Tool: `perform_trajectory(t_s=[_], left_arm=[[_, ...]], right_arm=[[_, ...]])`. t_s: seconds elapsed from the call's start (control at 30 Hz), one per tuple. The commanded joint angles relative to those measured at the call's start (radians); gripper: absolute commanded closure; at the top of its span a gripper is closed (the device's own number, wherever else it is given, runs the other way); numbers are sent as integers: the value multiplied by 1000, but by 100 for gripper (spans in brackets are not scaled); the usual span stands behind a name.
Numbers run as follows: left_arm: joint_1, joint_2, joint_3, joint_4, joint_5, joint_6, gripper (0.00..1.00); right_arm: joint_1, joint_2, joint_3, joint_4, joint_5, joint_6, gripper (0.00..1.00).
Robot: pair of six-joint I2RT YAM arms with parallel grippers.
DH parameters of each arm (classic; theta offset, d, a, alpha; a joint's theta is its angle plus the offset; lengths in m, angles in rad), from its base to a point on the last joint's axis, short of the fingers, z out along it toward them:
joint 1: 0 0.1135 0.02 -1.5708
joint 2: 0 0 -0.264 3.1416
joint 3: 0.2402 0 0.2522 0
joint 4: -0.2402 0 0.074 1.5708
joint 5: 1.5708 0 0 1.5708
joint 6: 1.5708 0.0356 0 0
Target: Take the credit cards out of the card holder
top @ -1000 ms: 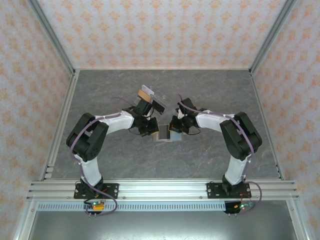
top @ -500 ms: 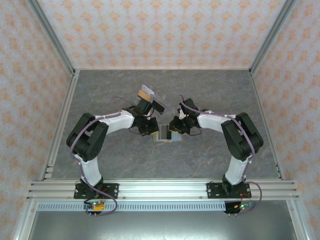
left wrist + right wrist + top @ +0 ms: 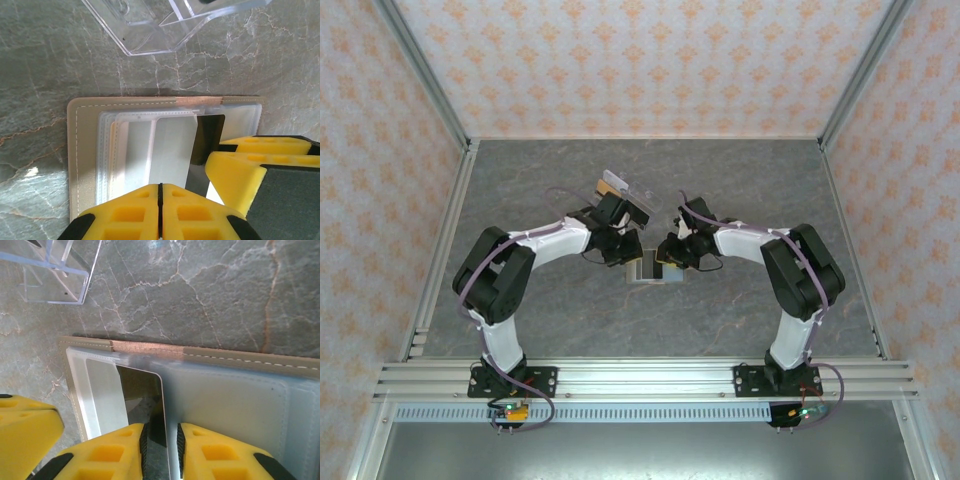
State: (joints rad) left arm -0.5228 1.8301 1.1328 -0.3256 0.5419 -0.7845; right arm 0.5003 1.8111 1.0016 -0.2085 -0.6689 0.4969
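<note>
The card holder is a tan stitched folder with clear sleeves, lying open and flat on the table between both arms. In the left wrist view its tan cover frames a pale credit card and a dark credit card. My left gripper is shut, its tips over the pale card; I cannot tell if they pinch anything. My right gripper stands slightly open, its jaws on either side of the dark card's edge. A pale card lies beside it. From above, the left gripper and right gripper meet over the holder.
A clear plastic stand showing a tan and a black rectangle stands just behind the holder, close to the left wrist. Its clear walls also show in the wrist views. Grey marbled table lies around, with patterned walls on three sides.
The right gripper's jaws have parted a little and the wrist has hardly moved. The left wrist has shifted slightly; its jaws stay together.
</note>
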Motion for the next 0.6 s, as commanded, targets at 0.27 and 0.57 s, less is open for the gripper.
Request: perform_trajectory(t_s=[0.27,0.57], left_arm=[[-6,61,-2,-43,-37,-12,92],[-5,53,-7,-51,-57,-18,92]], right_arm=[[-3,43,19,37,-55,3,76],[-10,16,5,42,-15,16,90]])
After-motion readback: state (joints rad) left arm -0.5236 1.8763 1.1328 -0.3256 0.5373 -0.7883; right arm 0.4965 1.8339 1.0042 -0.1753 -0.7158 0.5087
